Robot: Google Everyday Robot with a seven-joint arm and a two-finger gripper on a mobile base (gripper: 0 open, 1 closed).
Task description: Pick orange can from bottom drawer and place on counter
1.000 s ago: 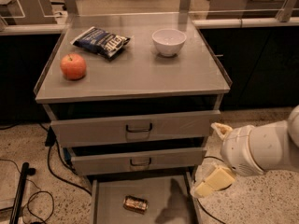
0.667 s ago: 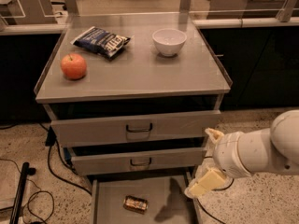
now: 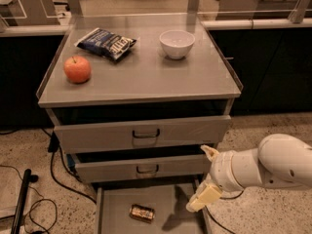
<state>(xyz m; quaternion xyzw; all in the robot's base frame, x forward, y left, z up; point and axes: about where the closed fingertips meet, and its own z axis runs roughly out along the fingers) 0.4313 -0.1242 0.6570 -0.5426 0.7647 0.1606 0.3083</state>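
1. The orange can point(image 3: 142, 213) lies on its side on the floor of the bottom drawer point(image 3: 113, 209), near the middle and toward the front. Nothing is touching it, and it is in the same spot as 1 s ago.
2. The bottom drawer is pulled out. The 2 drawers above it, the middle drawer point(image 3: 97, 170) and the top drawer point(image 3: 87, 135), are closed.
3. The gripper point(image 3: 200, 179) is at the drawer's right edge, to the right of the can and higher. Its claw is released, with 2 cream fingers point(image 3: 205, 198) spread apart and nothing between them.
4. Change: over the last 1 s the arm has slid left from beside the cabinet, so the lower finger now overhangs the drawer's right rim. The approach looks underway, with no grasp yet.
5. Judgement: the gripper likely needs to go further left and down to straddle the can. The middle drawer front above leaves little headroom.
6. The counter point(image 3: 146, 79) holds an apple point(image 3: 77, 69), a chip bag point(image 3: 106, 43) and a white bowl point(image 3: 177, 43). The bare front centre looks usable for placing the can.
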